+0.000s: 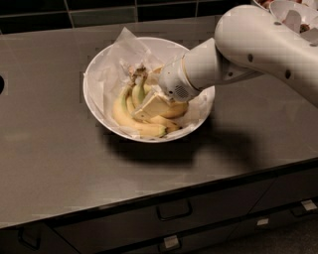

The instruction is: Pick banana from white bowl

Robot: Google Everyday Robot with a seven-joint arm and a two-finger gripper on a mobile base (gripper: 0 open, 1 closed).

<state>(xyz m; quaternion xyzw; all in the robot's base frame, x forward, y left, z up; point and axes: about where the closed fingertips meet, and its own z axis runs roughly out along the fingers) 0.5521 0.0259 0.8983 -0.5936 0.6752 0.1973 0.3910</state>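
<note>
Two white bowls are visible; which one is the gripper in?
The large paper-lined bowl at centre, holding the bananas; the gripper sits among them. The smaller bowl stands apart at top right, behind the arm.
</note>
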